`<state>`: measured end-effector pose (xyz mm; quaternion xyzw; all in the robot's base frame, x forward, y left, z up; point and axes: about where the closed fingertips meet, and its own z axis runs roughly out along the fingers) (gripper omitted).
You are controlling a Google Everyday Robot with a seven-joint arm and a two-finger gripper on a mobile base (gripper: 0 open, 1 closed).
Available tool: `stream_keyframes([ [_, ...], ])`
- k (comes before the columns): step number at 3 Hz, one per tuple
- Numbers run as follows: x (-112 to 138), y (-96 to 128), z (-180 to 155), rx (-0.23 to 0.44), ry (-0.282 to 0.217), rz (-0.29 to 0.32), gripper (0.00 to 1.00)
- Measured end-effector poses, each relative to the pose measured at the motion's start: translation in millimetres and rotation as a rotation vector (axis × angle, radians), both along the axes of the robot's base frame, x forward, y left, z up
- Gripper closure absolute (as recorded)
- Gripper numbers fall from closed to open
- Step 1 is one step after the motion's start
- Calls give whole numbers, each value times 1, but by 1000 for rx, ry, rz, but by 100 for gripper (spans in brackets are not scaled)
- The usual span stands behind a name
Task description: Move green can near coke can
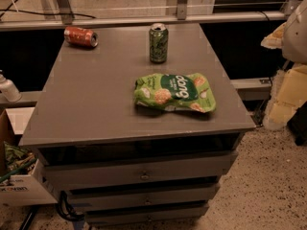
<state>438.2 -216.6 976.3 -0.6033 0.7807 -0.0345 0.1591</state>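
The green can (158, 43) stands upright on the grey cabinet top (96, 99), at the back, a little right of the middle. The coke can (81, 36) lies on its side at the back left corner of the same top, about a can's length and more to the left of the green can. My gripper is in view in the camera view.
A flat green snack bag (173, 92) lies just in front of the green can. The cabinet has drawers (144, 174) below. A cardboard box (17, 176) and a white bottle (8, 88) are at the left. Pale bulky shapes (292, 75) are at the right edge.
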Motion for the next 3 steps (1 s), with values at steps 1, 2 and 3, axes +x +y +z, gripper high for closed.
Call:
stream_keyframes([
  [1, 0, 1, 1, 5, -14, 2, 0],
  [2, 10, -1, -17, 50, -38, -8, 0],
  [3, 39, 1, -42, 136, -86, -39, 0],
])
